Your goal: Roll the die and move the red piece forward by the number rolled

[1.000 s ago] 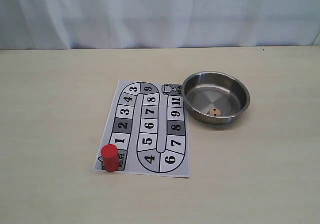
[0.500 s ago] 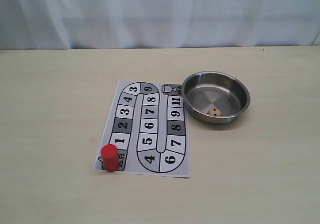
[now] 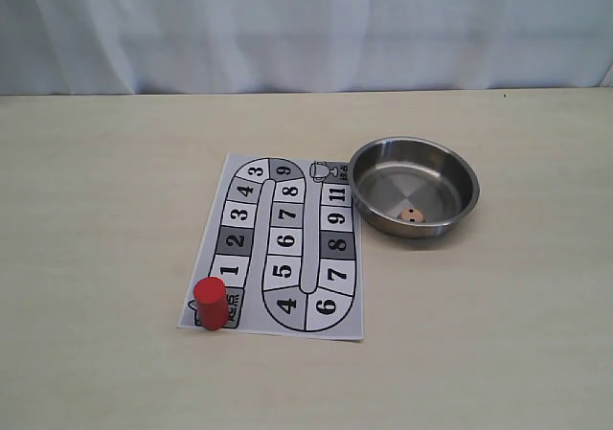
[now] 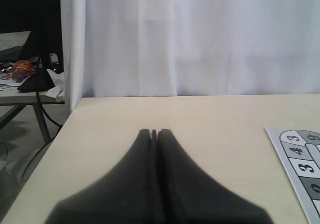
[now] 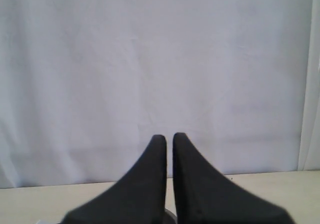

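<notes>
Tan die (image 3: 410,215) (dark pips) in steel bowl (image 3: 426,181); left claw (image 4: 154,132), right claw (image 5: 169,136) closed, empty.

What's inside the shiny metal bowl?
The round steel bowl holds one small tan wooden die with dark pips, lying on its floor by the near wall. Nothing else shows inside. The near rim hides that wall's inner side.

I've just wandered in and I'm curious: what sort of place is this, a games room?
More likely a lab test bench: a pale table against a white curtain, holding a printed number board, a red piece and a die in a metal bowl. Tangled cables lie on a side table.
</notes>
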